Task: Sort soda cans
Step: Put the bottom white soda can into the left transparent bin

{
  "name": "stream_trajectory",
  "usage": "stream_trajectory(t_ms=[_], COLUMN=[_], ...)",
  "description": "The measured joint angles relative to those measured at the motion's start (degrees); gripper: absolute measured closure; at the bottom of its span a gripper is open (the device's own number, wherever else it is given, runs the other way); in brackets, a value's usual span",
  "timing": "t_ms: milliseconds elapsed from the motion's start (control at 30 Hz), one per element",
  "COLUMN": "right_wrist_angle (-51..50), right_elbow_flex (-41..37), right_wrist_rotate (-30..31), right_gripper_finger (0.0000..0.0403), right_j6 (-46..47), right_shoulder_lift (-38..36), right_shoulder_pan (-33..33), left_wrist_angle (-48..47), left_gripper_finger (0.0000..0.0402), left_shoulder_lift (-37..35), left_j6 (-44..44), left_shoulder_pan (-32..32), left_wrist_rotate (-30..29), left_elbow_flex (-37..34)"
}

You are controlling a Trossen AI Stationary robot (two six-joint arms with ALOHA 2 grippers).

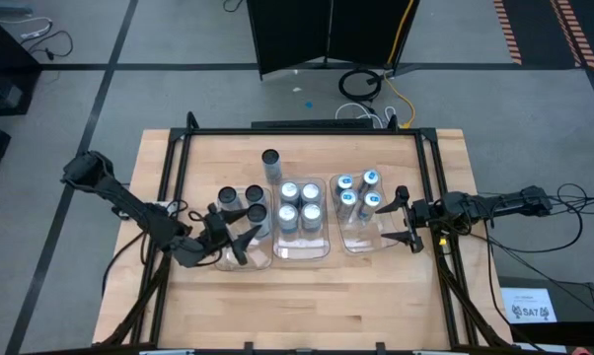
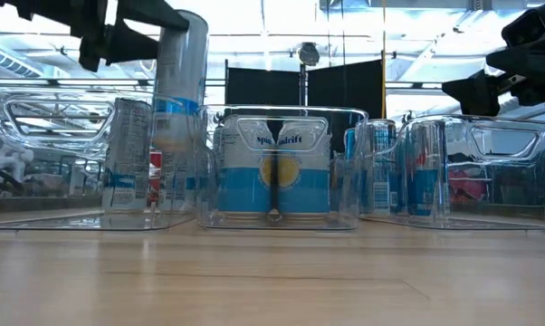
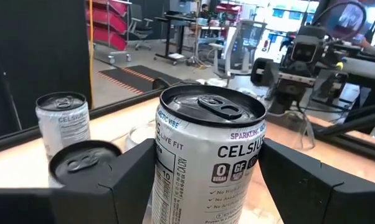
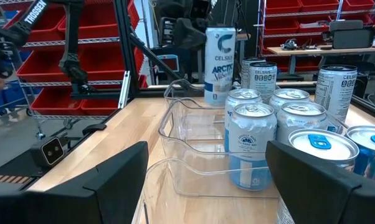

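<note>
Closest to your left wrist camera, a dark-topped Celsius can (image 3: 207,158) stands between the left gripper's (image 1: 240,240) fingers (image 3: 116,186), which bracket it with the jaws spread wide; you cannot tell whether the pads touch it. From above, that gripper sits over the left tray (image 1: 240,262), where two more dark-topped cans (image 1: 242,199) stand. Four silver-topped cans (image 1: 299,204) fill the middle tray (image 1: 302,248), and four blue-topped cans (image 1: 357,190) stand in the right tray (image 1: 361,240). One tall can (image 1: 270,164) stands alone on the table (image 1: 307,296) behind the trays. Your right gripper (image 1: 408,219) hangs open and empty just beside the right tray.
</note>
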Motion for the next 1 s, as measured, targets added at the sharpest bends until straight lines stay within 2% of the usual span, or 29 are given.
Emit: stream_trajectory(t_ms=[100,533,633,867,1000], right_wrist_angle=[0.02,0.08,0.09,0.12,0.15], right_elbow_flex=[0.00,0.00,0.00,0.00,0.00], right_wrist_rotate=[0.01,0.01,0.01,0.01,0.01], right_gripper_finger=[0.0085,0.0085,0.0085,0.0085,0.0085], right_j6=[0.00,0.00,0.00,-0.01,0.00], right_shoulder_lift=[-0.01,-0.01,-0.01,0.01,-0.01], right_shoulder_pan=[0.00,-0.01,0.00,-0.02,0.00], left_wrist_angle=[-0.08,-1.00,-0.58,8.59,10.81], left_gripper_finger=[0.0123,0.0123,0.0123,0.0123,0.0123], left_shoulder_lift=[0.00,0.55,2.74,10.39,12.61], left_j6=[-0.55,-13.94,-15.16,-13.48,-13.45], left_shoulder_pan=[-0.02,0.00,0.00,-0.02,-0.02], left_wrist_rotate=[0.00,-0.37,-0.71,-4.54,-5.43], left_elbow_flex=[-1.50,-9.93,-10.06,-10.00,-9.86])
